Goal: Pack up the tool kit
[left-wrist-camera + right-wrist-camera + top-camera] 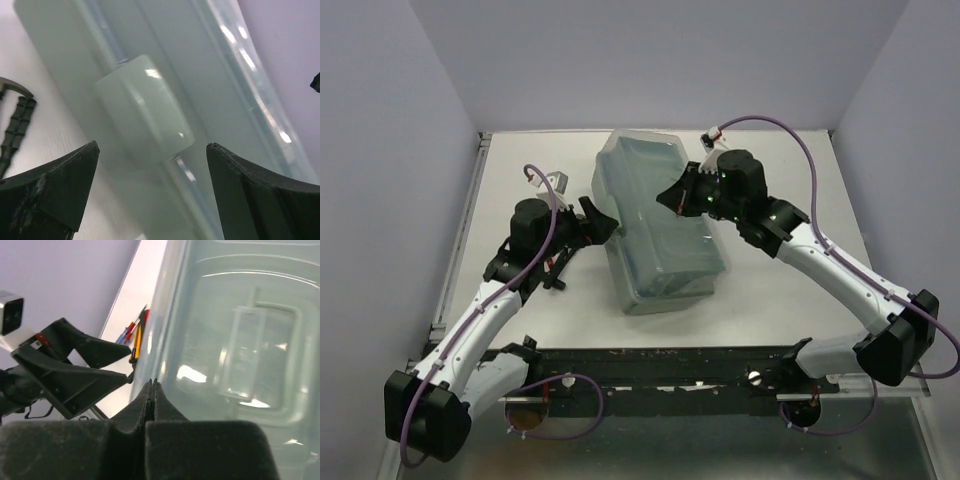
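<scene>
A translucent pale-green tool case (pixel 658 220) lies closed in the middle of the table. My left gripper (pixel 605 222) is open at the case's left side, its fingers either side of the side latch (pixel 145 110) in the left wrist view, not touching it. My right gripper (pixel 668 196) is shut and empty, its tips in the air above the case lid (pixel 240 340). A few small tools with red, blue and yellow handles (pixel 136 335) lie on the table past the case's left edge in the right wrist view.
A black tool (pixel 12 125) lies on the white table left of the case, by my left arm. A black rail (pixel 670 365) runs along the near edge. Walls close the table on three sides.
</scene>
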Controlling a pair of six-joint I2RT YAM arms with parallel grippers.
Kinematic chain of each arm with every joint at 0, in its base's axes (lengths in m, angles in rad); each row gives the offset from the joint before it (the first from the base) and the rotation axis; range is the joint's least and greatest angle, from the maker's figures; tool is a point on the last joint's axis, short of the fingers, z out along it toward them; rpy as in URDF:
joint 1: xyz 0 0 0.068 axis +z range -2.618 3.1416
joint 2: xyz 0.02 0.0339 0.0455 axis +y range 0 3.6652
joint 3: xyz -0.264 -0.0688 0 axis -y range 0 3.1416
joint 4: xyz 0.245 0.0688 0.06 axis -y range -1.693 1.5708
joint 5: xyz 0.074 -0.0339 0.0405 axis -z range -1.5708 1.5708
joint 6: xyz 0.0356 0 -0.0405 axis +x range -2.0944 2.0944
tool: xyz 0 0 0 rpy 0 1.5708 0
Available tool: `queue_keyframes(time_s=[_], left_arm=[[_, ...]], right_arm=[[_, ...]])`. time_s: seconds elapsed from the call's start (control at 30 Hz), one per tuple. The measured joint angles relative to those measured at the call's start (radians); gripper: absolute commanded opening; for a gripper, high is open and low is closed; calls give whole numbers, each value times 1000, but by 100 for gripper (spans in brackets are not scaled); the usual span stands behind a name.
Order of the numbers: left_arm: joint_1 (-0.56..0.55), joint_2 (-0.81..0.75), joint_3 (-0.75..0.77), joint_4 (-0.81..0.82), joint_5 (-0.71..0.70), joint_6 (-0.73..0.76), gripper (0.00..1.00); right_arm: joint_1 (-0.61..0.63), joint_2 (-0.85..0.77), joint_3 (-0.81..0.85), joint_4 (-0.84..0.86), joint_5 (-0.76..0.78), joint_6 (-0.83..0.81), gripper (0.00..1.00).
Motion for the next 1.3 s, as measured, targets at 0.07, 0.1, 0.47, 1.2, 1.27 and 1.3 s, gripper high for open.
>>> queue_keyframes(time_s=[0.07, 0.1, 0.47, 1.2, 1.27, 1.3], left_arm=[[10, 0, -34, 26, 29, -25, 99], [17, 1, -57, 50, 44, -43, 99], [42, -85, -194, -18, -57, -108, 98], [281, -69, 130, -296, 56, 51, 99], [316, -51, 192, -327, 76, 99, 99], [326, -43, 211, -339, 80, 117, 99]], right_arm=[[27, 13, 1, 11, 4, 0, 1], [39, 22, 1, 13, 6, 0, 1], [130, 94, 0, 18, 10, 11, 1], [295, 315, 368, -379, 262, -419, 74], [318, 353, 407, -399, 279, -438, 74], [322, 360, 424, -410, 289, -446, 74]])
